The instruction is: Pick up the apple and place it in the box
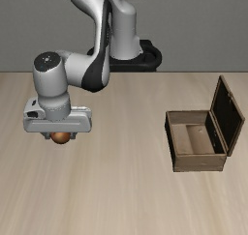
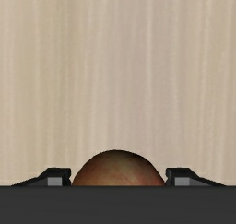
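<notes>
A reddish-brown apple (image 1: 60,137) lies on the wooden table at the exterior view's left, mostly hidden under my hand. My gripper (image 1: 59,132) is lowered straight over it. In the wrist view the apple (image 2: 117,170) sits between my fingertips (image 2: 57,176), which press against it, one on each side of it; the gripper (image 2: 118,177) is closed on it. The dark wooden box (image 1: 199,150) stands at the exterior view's right with its lid (image 1: 229,113) raised, and its inside looks bare.
Bare light wooden table top (image 1: 126,181) stretches between the apple and the box. The robot's base (image 1: 131,57) stands at the far edge of the table.
</notes>
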### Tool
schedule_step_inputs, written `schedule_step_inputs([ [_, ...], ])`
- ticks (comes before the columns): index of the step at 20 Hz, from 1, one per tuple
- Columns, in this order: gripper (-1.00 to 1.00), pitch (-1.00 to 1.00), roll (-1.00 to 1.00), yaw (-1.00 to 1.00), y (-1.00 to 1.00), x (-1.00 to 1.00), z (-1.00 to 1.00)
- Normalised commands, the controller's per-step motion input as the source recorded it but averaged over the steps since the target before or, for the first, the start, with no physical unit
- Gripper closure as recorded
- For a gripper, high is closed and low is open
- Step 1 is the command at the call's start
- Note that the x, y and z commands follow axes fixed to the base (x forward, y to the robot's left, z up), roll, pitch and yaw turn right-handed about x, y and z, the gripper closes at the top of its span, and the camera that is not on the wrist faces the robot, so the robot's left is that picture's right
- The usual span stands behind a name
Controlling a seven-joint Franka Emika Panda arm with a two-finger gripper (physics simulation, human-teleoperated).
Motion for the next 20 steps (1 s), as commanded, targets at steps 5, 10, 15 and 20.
schedule_step_inputs([
  [5, 1.0, 0.0, 0.0, 0.0, 0.0, 0.0, 1.0],
  [10, 1.0, 0.0, 0.0, 0.0, 0.0, 0.0, 1.0],
  [15, 1.0, 0.0, 0.0, 0.0, 0.0, 0.0, 1.0],
  [20, 1.0, 0.0, 0.0, 0.0, 1.0, 0.0, 0.0],
])
